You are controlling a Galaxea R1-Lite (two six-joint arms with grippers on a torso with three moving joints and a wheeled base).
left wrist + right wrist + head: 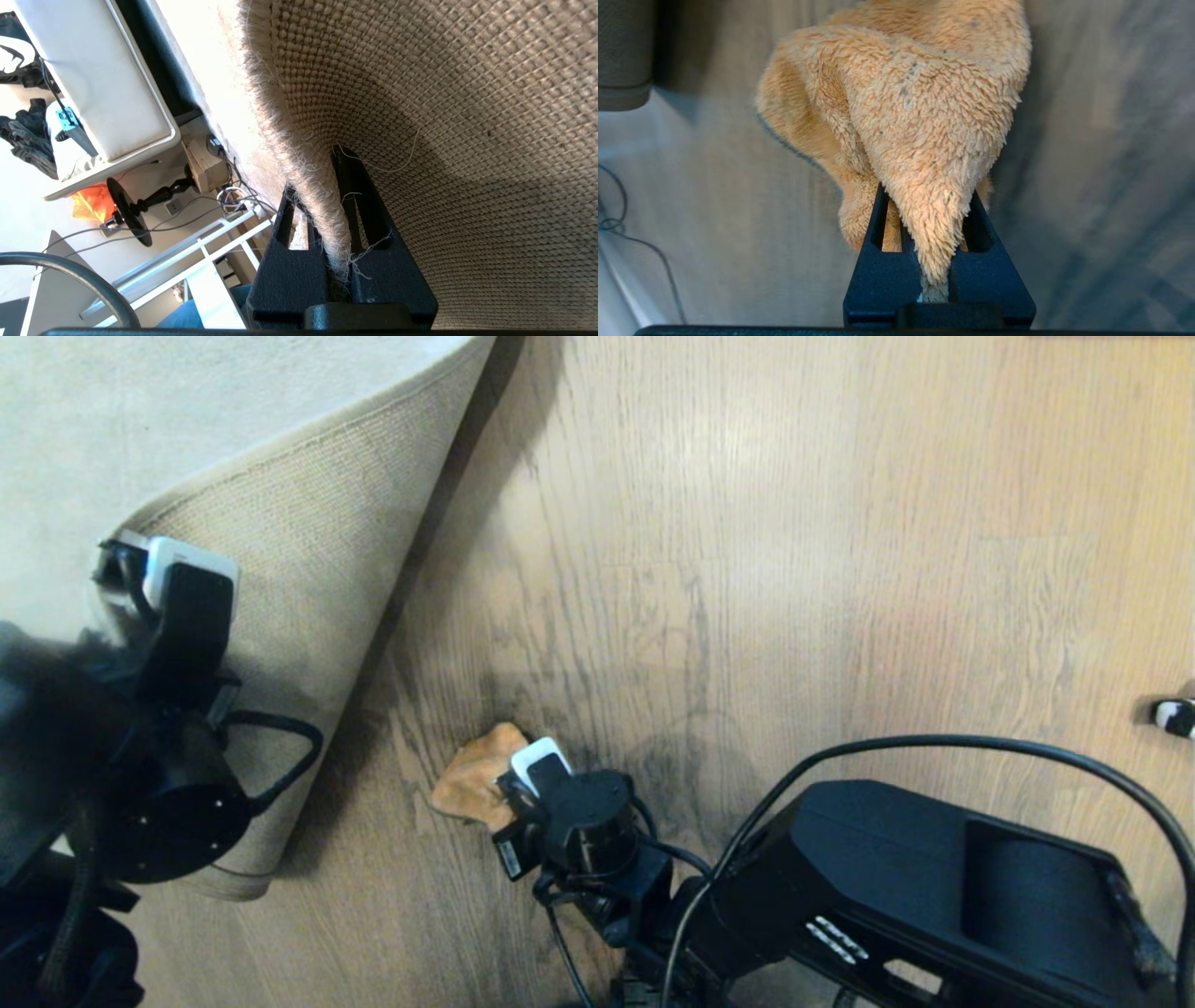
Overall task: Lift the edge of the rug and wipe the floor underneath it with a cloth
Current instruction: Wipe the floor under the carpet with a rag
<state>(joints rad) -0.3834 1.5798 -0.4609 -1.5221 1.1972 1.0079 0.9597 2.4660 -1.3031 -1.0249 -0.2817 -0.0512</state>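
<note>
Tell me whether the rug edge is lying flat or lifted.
Lifted. The left tool is clamped on the rug edge and holds it curled back, tan backing showing, above the bare floor.

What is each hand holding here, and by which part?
Left hand pinches the rug edge at its bound border. Right hand grips a bunched fold of the cloth.

Home living room — wood-plank floor [840, 569], pale rug [140, 420], white furniture [107, 93], cables [196, 210]
</note>
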